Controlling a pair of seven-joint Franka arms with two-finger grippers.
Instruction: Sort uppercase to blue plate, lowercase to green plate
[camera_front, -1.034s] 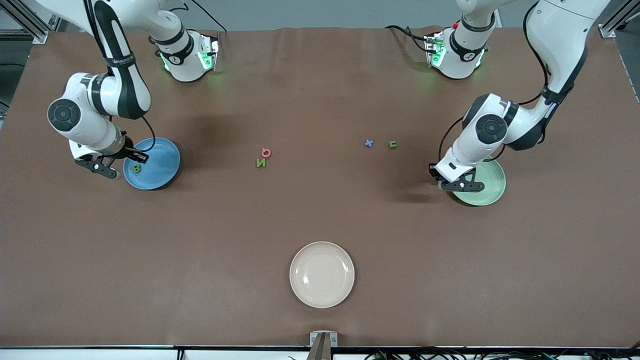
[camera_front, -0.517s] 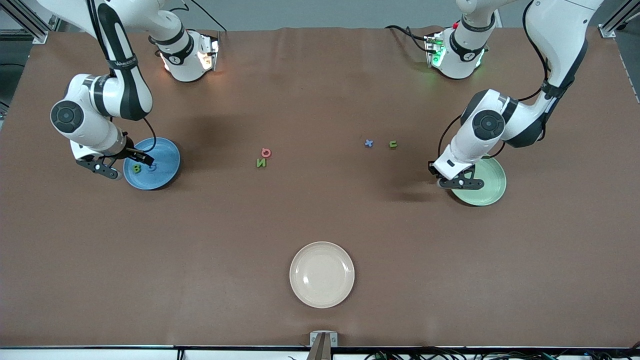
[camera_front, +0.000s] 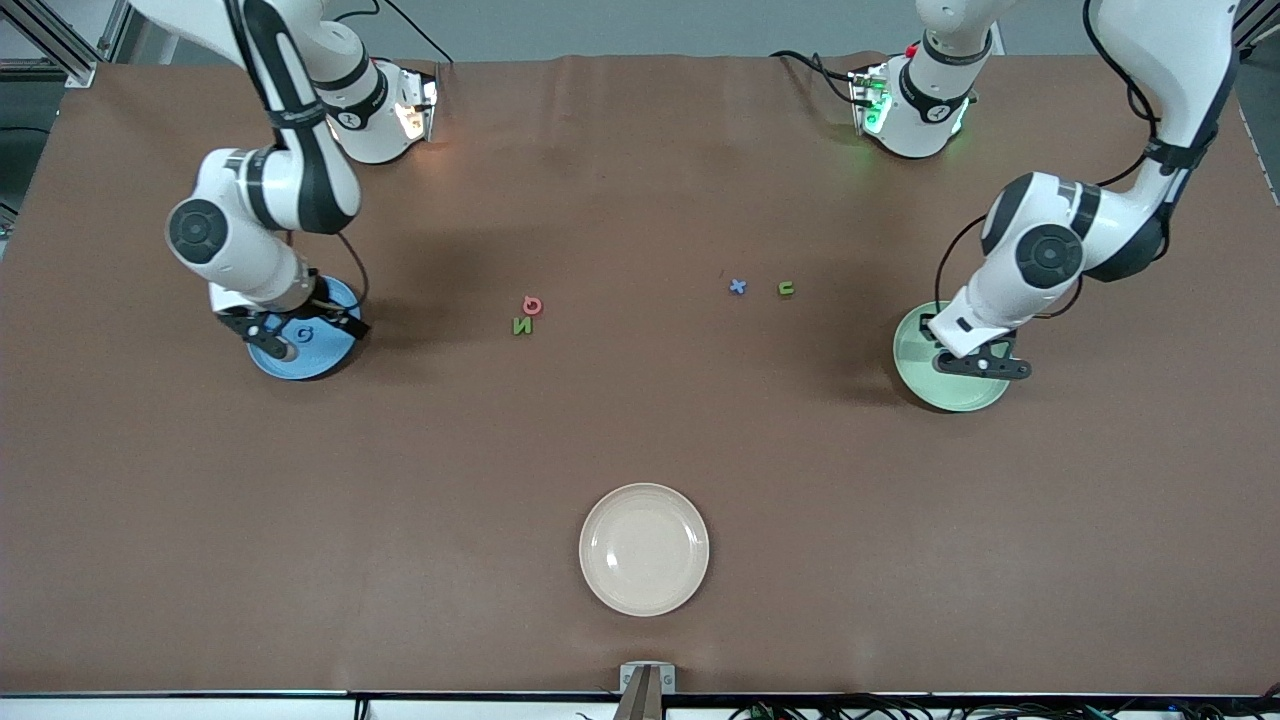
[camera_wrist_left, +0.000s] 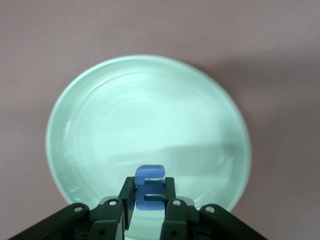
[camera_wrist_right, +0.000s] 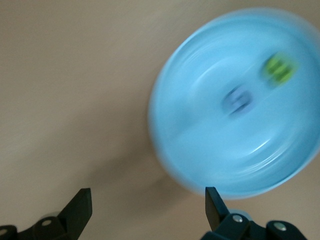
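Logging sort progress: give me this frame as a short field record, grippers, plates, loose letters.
left gripper: over the green plate, fingers shut on a blue letter
right gripper: over the table beside the blue plate, fingers open, empty
blue plate contents: blue G and a green letter
green plate contents: nothing lying in it yet
loose on table: red letter, green N, blue x, green u
cream plate: empty, nearest the front camera
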